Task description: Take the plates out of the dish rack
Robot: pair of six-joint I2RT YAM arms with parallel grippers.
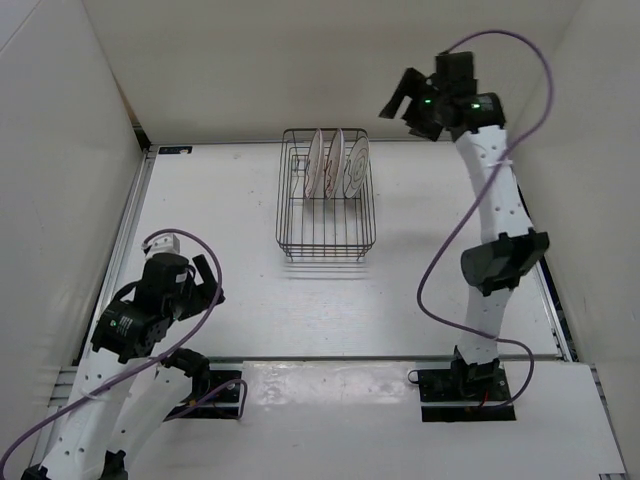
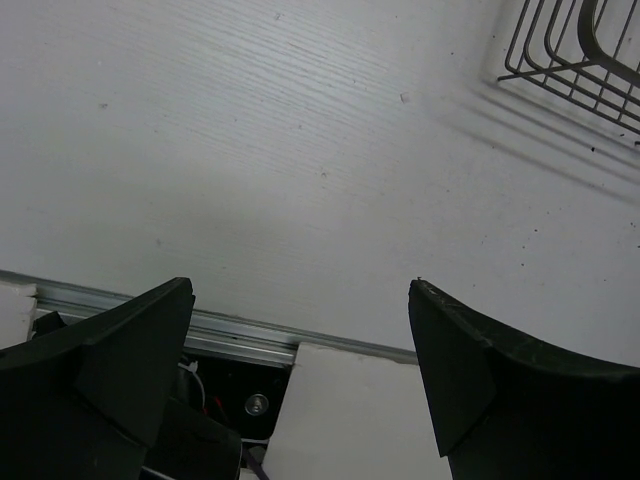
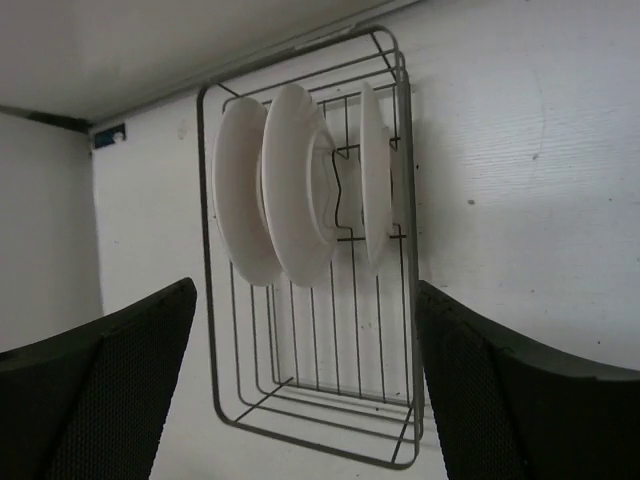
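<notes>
The left gripper (image 1: 207,283) is hanging over the near-left area of the table (image 1: 240,210), with its jaws spread wide and gripping nothing. The dish rack (image 1: 326,236) is sitting at the table's far centre. Three white plates (image 1: 336,162) are standing upright in its far half. The right gripper (image 1: 405,108) is hovering at the rack's far right, with its jaws spread wide and holding nothing.

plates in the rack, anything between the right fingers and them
Nothing visible does. The right gripper hangs right of the dish rack, fingers open, and the three plates stand upright at its far end, open from above; only the rack's own wires flank them.
</notes>
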